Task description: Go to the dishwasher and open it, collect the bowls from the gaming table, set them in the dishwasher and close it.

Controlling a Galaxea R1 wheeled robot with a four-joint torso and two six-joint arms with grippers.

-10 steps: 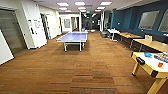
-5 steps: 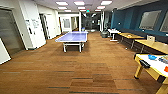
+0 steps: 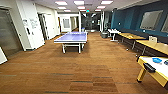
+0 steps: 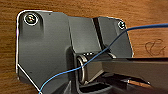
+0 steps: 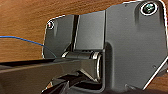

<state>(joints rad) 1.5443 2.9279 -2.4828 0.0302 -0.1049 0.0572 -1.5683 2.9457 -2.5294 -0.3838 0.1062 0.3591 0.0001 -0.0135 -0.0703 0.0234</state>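
We face an open wood floor (image 3: pixel 82 72); the gaming counter (image 3: pixel 160 71) sits at four o'clock, a blue bowl (image 3: pixel 157 60) resting on top, ready for collection. We cannot tell either tool's state.

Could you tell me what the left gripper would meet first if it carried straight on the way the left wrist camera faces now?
Most likely the wooden floor, which lies beyond the wrist plate with nothing visible in between, though depth is hard to judge here.

We see the gaming table (image 3: pixel 160 75) far right — white top, yellow legs; blue bowl (image 3: pixel 157 60) on it.
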